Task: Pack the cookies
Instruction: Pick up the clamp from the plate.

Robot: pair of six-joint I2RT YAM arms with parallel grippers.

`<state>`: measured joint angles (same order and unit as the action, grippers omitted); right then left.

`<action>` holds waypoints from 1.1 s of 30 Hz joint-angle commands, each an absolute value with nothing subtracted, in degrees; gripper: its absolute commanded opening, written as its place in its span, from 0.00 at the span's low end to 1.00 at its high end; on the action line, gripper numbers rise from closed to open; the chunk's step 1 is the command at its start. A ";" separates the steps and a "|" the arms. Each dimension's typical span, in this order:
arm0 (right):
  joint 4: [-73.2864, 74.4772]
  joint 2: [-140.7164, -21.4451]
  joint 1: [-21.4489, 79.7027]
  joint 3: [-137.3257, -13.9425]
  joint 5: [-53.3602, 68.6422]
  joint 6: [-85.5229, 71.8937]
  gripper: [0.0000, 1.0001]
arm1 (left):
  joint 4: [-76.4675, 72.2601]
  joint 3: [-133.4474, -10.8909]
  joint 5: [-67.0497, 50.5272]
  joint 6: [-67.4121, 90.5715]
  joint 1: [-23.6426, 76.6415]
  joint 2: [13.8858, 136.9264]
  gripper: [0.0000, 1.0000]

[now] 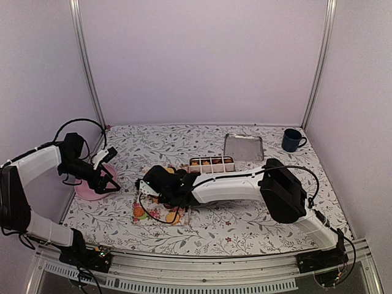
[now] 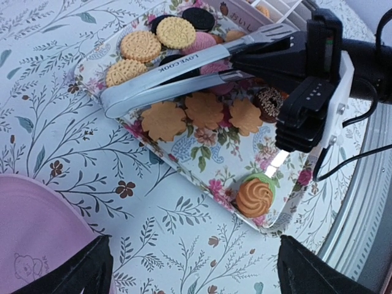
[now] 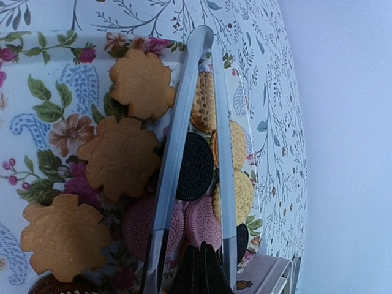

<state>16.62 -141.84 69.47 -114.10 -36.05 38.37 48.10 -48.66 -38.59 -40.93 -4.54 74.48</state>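
Right arm stretched leftward across the table. Right gripper [image 3: 197,269] fingers pinched together between the two arms of the tongs [image 2: 165,76], over cookies [image 2: 202,110] lying on the flowered tray [image 2: 245,159]. Left arm bent, left gripper [image 1: 108,179] spread wide above the pink plate [image 2: 30,233].

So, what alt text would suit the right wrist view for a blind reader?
Metal tongs, on either side of the closed right gripper, reach over a floral tray of cookies: tan flower shapes, pink rounds, a black one between the tong arms.
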 commanded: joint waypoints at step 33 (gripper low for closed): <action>18.45 -126.57 58.19 -110.53 -2.29 20.96 0.55 | 48.05 -48.43 -42.26 -42.76 -5.62 72.06 0.89</action>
